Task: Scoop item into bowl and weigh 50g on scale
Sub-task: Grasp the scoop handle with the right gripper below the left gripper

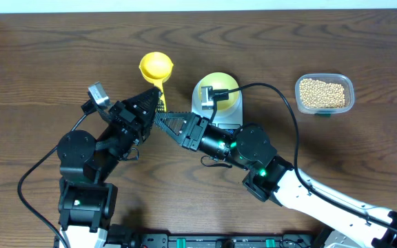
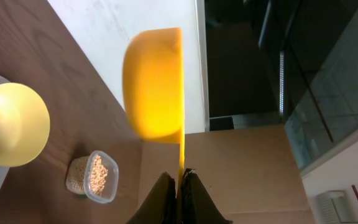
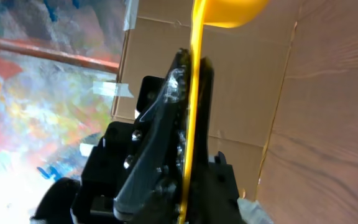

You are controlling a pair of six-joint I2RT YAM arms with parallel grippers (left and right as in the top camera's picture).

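Overhead view: a bright yellow scoop (image 1: 156, 67) is held above the brown counter (image 1: 47, 62), left of centre. Its long axis runs far to near, with the empty-looking cup at the far end and the thin handle pointing toward the robot. The left claw (image 1: 158, 103) is closed on that handle, its arm bent and reaching in from the near left. The right claw (image 1: 163, 120) stretches across from the near right, its tips just beside the handle's near end; it is nearly shut. The beans (image 1: 322, 93) sit in a clear tub (image 1: 351, 88) well apart at the far right. The pale yellow bowl (image 1: 219, 86) stands on the white scale (image 1: 200, 103), between scoop and tub. The beans therefore lie to the right of both claws, and the right arm looks the nearer one to them. Left wrist view: two dark fingers (image 2: 163, 199) pinch the handle edge-on, and the cup rises above them turned on its side; bowl and tub lie at lower left. Right wrist view: the handle runs as a yellow line from top to bottom, gripped by the left claw's black body; the right claw's own fingers are not clearly seen.
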